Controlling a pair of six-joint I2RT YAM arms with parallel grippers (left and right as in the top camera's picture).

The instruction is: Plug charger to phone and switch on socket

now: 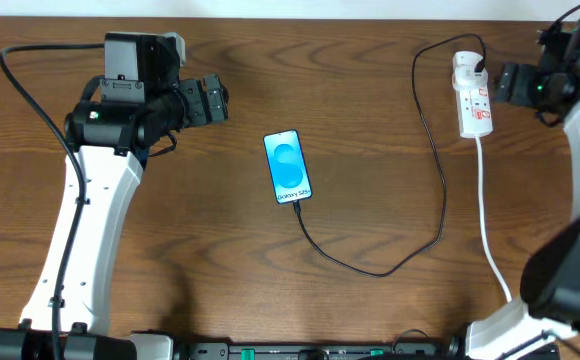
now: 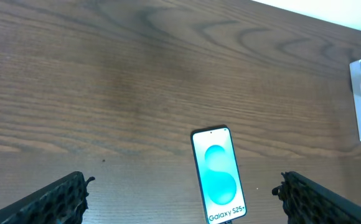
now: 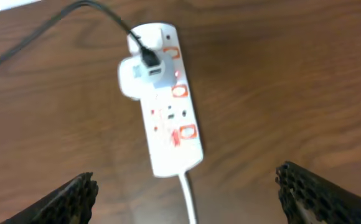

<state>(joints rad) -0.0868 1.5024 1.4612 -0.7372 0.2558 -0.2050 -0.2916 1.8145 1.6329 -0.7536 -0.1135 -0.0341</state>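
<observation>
The left gripper (image 1: 218,100) hovers spread and empty, up-left of the black-edged, blue-screened smartphone (image 1: 288,167) lying at centre. The thin black charger cable (image 1: 435,150) meets its near end — plugging looks done. At far right, the right gripper (image 1: 500,82) hangs fingers apart over the narrow white power strip with red switches (image 1: 473,95) — switching apparently remains.
</observation>
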